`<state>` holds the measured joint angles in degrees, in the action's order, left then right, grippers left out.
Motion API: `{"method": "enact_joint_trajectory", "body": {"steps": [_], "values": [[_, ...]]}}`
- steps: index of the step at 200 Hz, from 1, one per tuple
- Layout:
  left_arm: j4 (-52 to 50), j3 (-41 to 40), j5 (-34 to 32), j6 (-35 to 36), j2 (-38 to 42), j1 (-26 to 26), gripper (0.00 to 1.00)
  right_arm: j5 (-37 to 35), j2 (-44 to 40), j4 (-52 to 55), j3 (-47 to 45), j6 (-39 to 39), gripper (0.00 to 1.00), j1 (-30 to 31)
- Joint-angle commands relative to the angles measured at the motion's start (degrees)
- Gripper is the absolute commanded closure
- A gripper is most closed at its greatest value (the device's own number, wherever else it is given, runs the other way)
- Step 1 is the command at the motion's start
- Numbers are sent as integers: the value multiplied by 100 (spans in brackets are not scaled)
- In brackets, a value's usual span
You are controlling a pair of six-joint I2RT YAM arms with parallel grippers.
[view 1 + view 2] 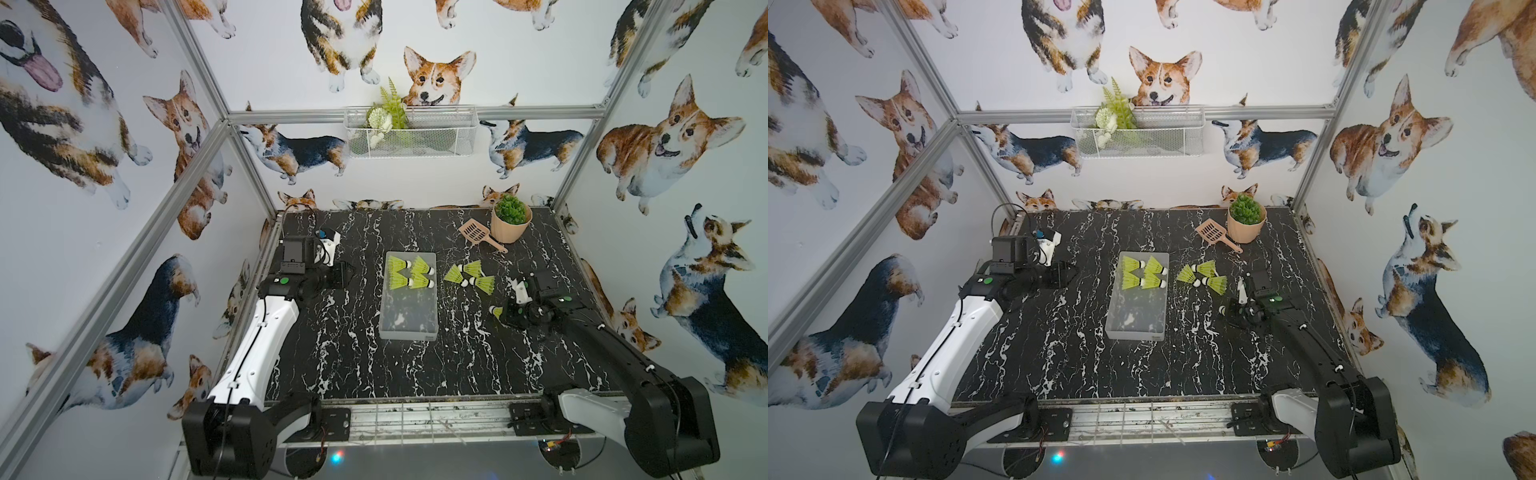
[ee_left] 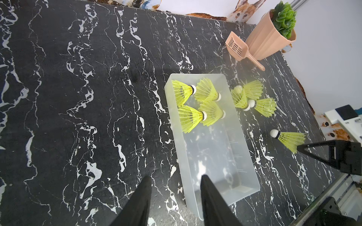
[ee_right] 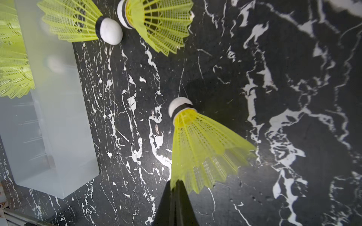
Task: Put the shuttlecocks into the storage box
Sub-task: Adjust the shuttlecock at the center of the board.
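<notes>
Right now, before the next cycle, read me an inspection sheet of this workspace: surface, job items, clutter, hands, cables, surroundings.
Surface: black marble-pattern table, no spills seen.
Job's things: storage box holds four shuttlecocks at its far end; three loose shuttlecocks lie on the table beside it; one held shuttlecock.
Clutter: potted plant and slotted scoop at the far right corner.
Hands: left hand open, empty; right hand shut on the held shuttlecock's skirt.
Cables: black cable along the left arm.
Surroundings: corgi-print walls, aluminium frame, wire basket holding a fern.
</notes>
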<state>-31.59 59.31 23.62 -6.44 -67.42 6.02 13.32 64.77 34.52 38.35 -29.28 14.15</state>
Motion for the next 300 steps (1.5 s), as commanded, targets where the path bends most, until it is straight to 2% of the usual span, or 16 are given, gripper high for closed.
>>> {"method": "enact_joint_trajectory", "body": {"steps": [1,45,83,122,165,196,215,239,253,280,300], "values": [[85,3,-4,19,21,3,55,-143,-17,-287,-123,-350,89,274],[62,7,-37,41,27,-4,55,66,363,-600,-70,-279,80,757],[70,2,-23,37,31,-4,55,402,1018,-792,220,14,64,935],[123,-16,-6,-14,36,-3,55,613,1646,-971,717,285,54,1109],[127,-31,-15,-20,53,-4,55,958,2269,-1067,1371,647,50,1137],[134,-33,-2,-15,36,-4,55,1351,2156,-1062,1688,888,47,1134],[140,-33,19,-33,27,-4,55,1110,1829,-965,1745,994,44,1134],[162,-34,29,-51,18,2,55,-2,1489,-657,1626,1122,40,1057],[161,-42,29,-46,27,-4,55,-336,1428,-481,1543,1161,39,822],[162,-42,20,-49,45,-2,55,-133,1357,-372,1288,1298,38,263],[162,-42,3,-51,45,-5,55,116,1452,-245,1252,1502,33,138]]}}
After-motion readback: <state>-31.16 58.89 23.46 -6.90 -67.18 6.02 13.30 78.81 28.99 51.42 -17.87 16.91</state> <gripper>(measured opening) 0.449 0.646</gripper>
